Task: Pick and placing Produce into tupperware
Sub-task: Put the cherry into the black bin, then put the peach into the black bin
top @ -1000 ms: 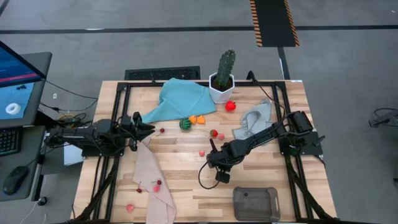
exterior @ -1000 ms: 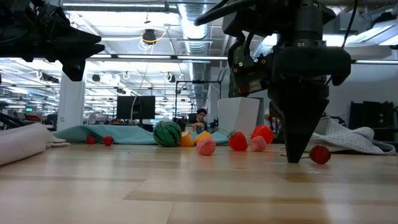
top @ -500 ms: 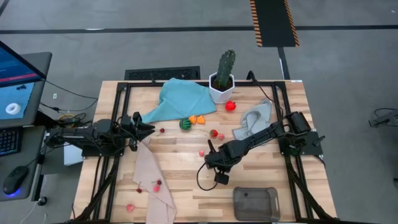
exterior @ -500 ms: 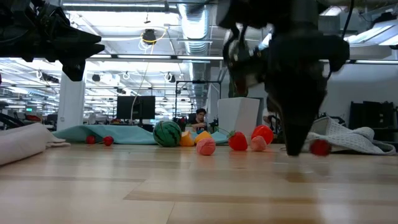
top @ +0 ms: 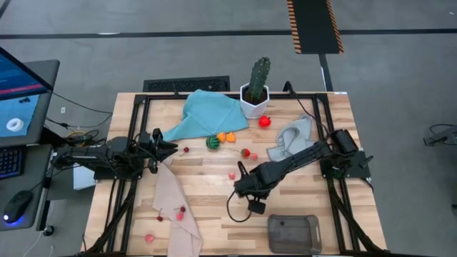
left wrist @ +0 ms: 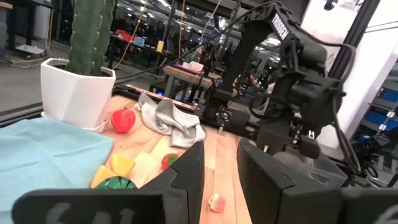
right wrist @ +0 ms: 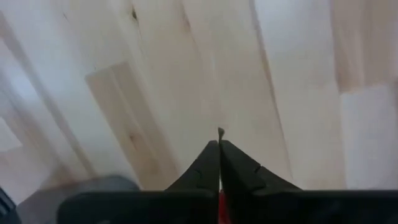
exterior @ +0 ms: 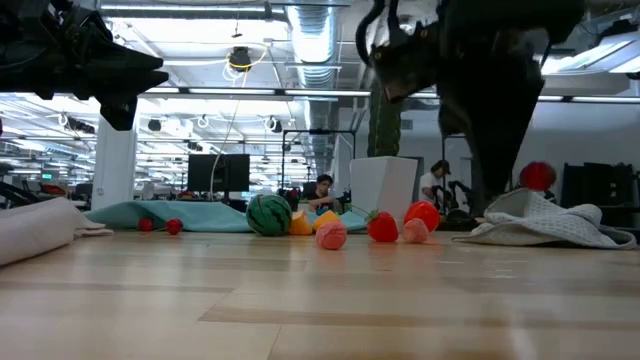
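- The tupperware (top: 293, 233) sits empty at the table's near edge.
- The right gripper (right wrist: 219, 163) is pinching a red produce piece (exterior: 537, 176).
- The left gripper (left wrist: 219, 171) is slightly spread, empty.

Grey concrete floor (top: 178, 43), ceiling strip lights (exterior: 250, 92), exposed ducts (exterior: 305, 25)

Looks like a robotics lab inside an open-plan industrial office. Bare grey concrete floor (top: 214, 50) all round a wooden bench (top: 207, 214) with black metal framing. Exposed silver ducts (exterior: 310, 30) and strip lights overhead (no finished ceiling). Rows of desks with dark monitors (exterior: 222, 172) behind, a person (exterior: 322, 190) seated among them. Computer screen (top: 20, 93), keyboard and mouse by the bench's left edge.
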### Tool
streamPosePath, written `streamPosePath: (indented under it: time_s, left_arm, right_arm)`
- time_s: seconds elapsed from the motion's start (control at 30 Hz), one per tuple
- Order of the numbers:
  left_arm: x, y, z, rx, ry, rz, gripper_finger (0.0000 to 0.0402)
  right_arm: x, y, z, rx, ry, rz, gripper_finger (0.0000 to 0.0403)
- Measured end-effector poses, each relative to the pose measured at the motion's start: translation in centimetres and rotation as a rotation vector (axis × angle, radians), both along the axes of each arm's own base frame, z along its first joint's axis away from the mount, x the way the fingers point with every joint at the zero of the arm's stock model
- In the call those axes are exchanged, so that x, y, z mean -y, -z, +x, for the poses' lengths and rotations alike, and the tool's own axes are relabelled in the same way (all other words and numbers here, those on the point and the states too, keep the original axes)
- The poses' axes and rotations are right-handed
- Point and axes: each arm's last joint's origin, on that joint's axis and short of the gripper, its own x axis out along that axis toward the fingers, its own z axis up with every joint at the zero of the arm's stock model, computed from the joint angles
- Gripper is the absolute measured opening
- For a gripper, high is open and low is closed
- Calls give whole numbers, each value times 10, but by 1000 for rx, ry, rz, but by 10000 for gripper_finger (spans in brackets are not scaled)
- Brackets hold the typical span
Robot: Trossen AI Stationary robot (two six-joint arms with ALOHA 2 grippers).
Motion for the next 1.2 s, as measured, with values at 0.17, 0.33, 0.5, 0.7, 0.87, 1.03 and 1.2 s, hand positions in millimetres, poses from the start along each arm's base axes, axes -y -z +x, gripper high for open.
streamPosePath:
  time_s: [0.17,0.33,0.5,0.7,0.87,1.03,1.2]
  left_arm:
    - [0,0,0,0,-4,-3,85]
    - [0,0,0,0,-5,-4,85]
    - [0,0,0,1,-6,-7,85]
    - [0,0,0,1,-7,-8,85]
    - [0,0,0,1,-6,-10,85]
    - [0,0,0,1,-6,-11,85]
    - [-1,0,0,1,-16,-11,85]
  right_arm:
    - [-13,-17,-5,-31,9,-15,21]
    - [-32,-31,-12,-46,35,-21,14]
    - [-54,-41,-25,-76,98,-38,40]
    - [-84,-43,-44,-89,155,-45,13]
    - [-106,-43,-56,-75,228,-32,23]
    - [-123,-43,-64,-41,289,6,52]
    - [-133,-44,-66,10,301,27,33]
